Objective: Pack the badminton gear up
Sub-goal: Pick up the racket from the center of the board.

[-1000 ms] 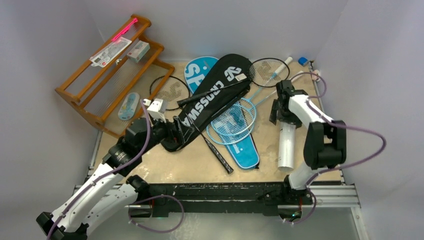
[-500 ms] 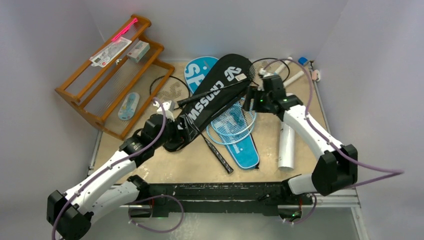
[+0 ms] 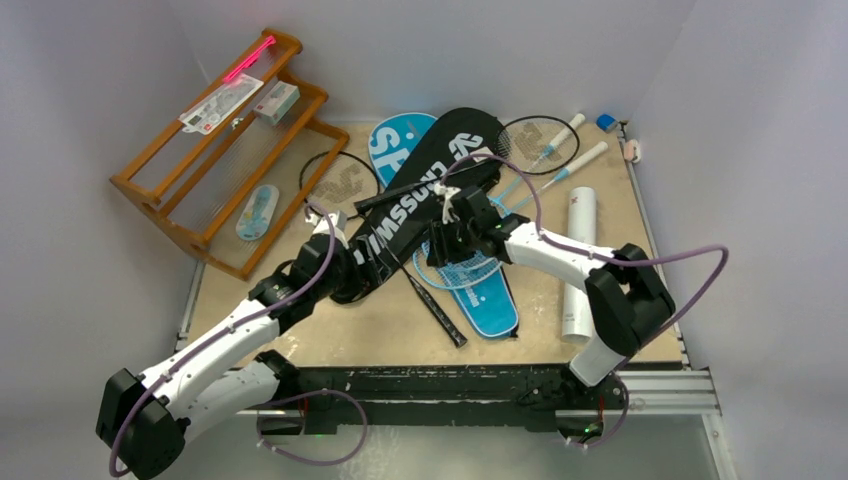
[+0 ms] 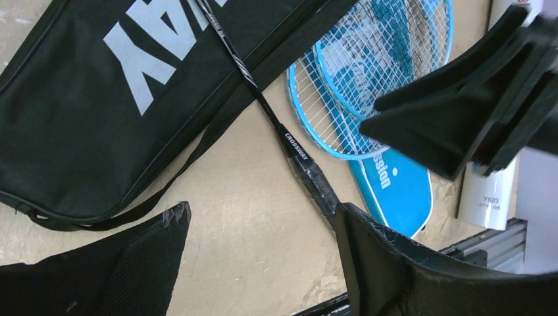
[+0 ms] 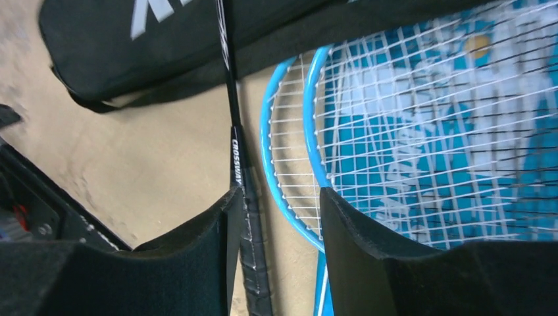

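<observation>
The black "CROSSWAY" cover [image 3: 440,170] lies across the blue "SPORT" cover [image 3: 490,305]. Two light-blue rackets [image 3: 470,262] rest on the blue one. A black racket's handle [image 3: 440,312] points toward the near edge. My right gripper [image 3: 440,245] is open and low over that handle [image 5: 250,230], which lies below its left finger. The blue racket frame [image 5: 289,197] is also below the gap of the right gripper [image 5: 279,197]. My left gripper [image 4: 261,214] stands wide open over bare table beside the black cover's [image 4: 99,99] lower end, nothing between its fingers. The white tube [image 3: 578,270] lies at the right.
A wooden rack [image 3: 215,150] with small packaged items leans at the back left. A second black racket head [image 3: 535,140] and white handles lie at the back right, near small blue and pink items by the wall. A metal rail [image 3: 450,385] runs along the near edge.
My right arm has swung left from the white tube to the rackets, its jaws narrowing. The left gripper has come down beside the black cover's end and narrowed slightly.
</observation>
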Available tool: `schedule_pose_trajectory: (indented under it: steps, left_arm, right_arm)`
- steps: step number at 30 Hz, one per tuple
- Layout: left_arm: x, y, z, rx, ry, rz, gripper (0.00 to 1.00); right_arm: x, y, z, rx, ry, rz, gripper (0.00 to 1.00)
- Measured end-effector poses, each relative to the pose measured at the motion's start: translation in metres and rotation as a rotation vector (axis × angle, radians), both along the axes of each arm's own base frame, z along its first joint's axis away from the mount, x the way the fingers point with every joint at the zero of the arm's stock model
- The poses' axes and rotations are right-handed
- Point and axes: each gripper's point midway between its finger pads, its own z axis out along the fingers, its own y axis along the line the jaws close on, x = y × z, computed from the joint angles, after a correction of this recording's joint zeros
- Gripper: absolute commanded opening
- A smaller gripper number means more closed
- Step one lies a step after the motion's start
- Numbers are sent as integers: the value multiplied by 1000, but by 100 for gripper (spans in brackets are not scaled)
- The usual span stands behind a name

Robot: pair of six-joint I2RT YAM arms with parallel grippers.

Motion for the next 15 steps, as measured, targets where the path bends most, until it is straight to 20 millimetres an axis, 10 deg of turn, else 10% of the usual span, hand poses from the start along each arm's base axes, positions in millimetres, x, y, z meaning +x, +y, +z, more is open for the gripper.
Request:
schedule_pose_trajectory:
  steps: [15]
  left_arm:
    - [-7,26,-8,-18,16,158,71]
  right_arm:
    - [-30,29,-47,-111,48,129,44]
